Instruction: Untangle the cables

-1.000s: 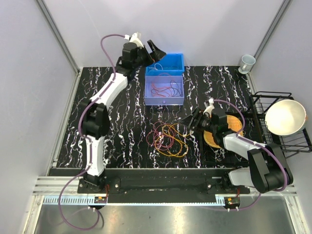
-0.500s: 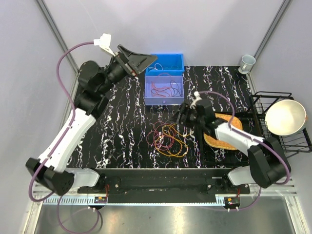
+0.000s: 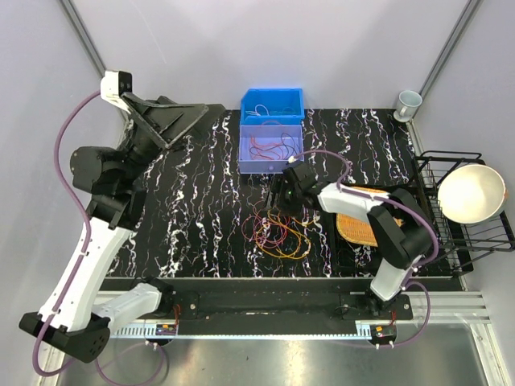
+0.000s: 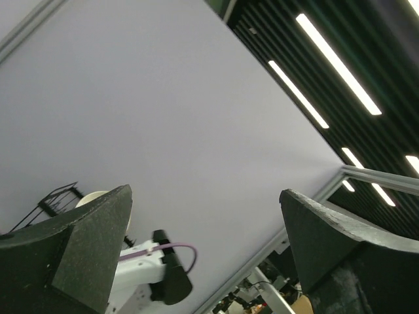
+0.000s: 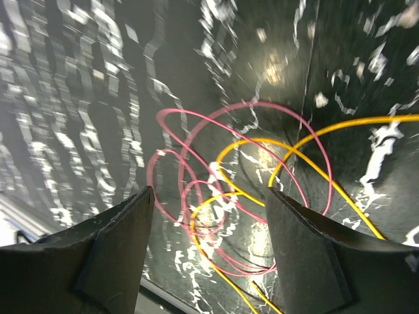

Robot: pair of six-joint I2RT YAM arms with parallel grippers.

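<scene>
A loose tangle of thin cables (image 3: 278,229), red, orange and yellow, lies on the black marbled table a little right of centre. My right gripper (image 3: 280,193) is open and empty, hovering over the far edge of that tangle; its wrist view shows pink and yellow loops (image 5: 222,203) between the spread fingers. More thin cables lie in the pale purple bin (image 3: 271,166) and the blue bin (image 3: 273,112) behind it. My left gripper (image 3: 193,112) is raised high at the far left, open and empty, pointing up at the wall.
A woven mat (image 3: 364,219) lies right of the tangle. A wire rack (image 3: 471,233) with a cream bowl (image 3: 470,193) stands at the right edge. A cup (image 3: 408,102) sits at the far right corner.
My left arm swung away from the blue bin, up and to the left. My right gripper moved a little left along the far edge of the tangle.
</scene>
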